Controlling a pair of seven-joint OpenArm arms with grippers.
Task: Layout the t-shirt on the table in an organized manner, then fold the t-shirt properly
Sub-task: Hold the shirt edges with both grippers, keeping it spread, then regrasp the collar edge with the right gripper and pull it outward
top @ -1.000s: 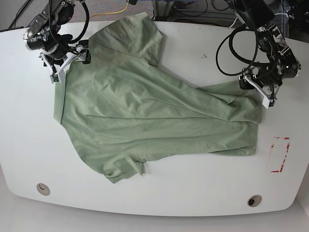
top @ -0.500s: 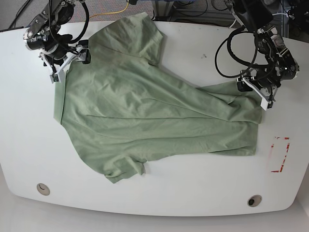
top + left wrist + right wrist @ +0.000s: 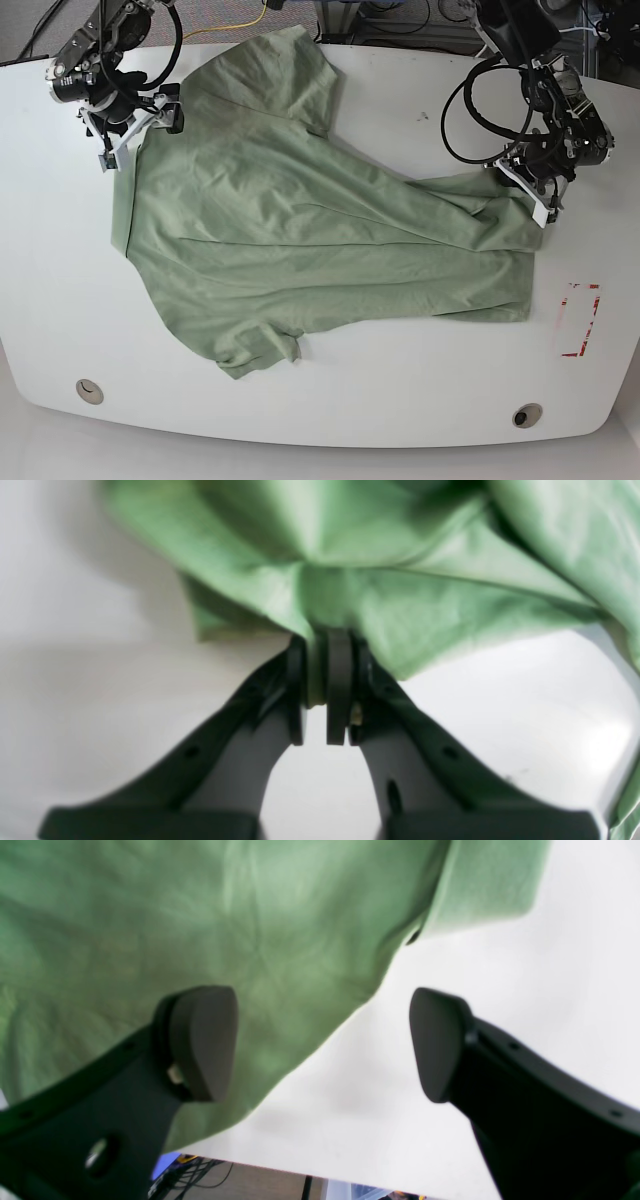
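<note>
Two grips differ: your left gripper (image 3: 322, 690) has its jaws clamped on a bunched hem corner of the t-shirt (image 3: 300, 230), at the worktop's (image 3: 400, 400) far right. Right gripper (image 3: 320, 1040) hangs parted over the collar-side edge. Shirt lies lengthwise between them; soft, wrinkly sage cloth.

One t-shirt (image 3: 310, 250) lay on one table (image 3: 400, 400). Two grommet holes (image 3: 89, 391) sat along its near edge, with one red marking (image 3: 578, 320), and two grippers, left (image 3: 535, 198) and right (image 3: 125, 138).
</note>
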